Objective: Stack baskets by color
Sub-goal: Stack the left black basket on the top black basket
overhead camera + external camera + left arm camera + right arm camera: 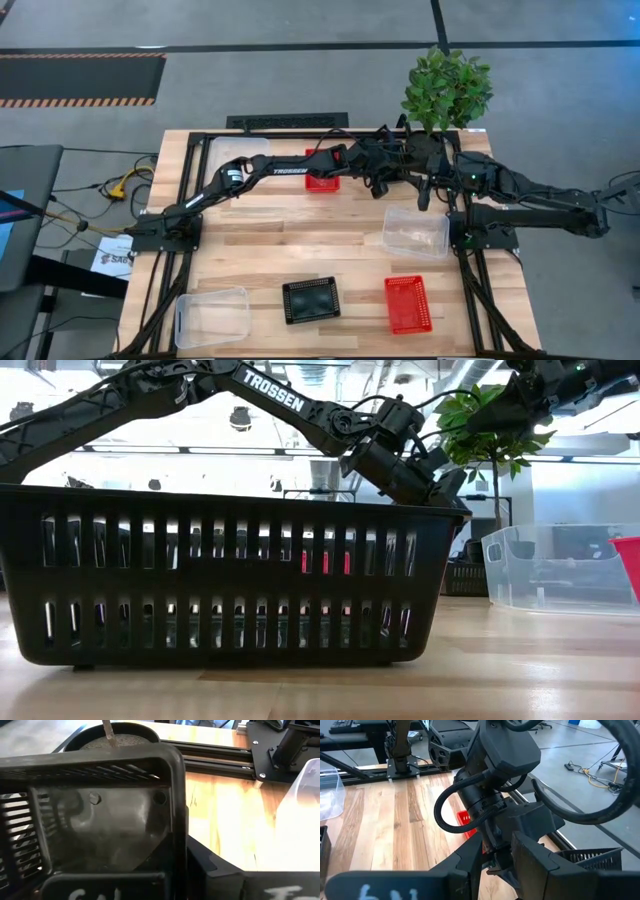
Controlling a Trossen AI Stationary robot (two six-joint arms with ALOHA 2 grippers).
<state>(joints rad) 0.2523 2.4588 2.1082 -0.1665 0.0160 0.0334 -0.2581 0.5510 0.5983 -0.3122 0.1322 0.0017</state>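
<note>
The left gripper (440, 482) was clamped shut on a black basket (100, 820), lifted beside the plant (447, 88) at the desk's (300, 240) far edge (presumably bound for the other black basket (310, 300)), the right arm close by.

The wooden table (300, 240) carried six baskets resting on its top. Along the near edge stood a clear basket (212, 317) at the left corner, a black mesh basket (311, 300) in the middle, and a red mesh basket (408, 304) to the right, each apart from the others. A second clear basket (416, 230) sat farther back on the right side, near the base of the right arm. Another red basket (322, 182) lay toward the far edge, partly hidden beneath the left arm.
</note>
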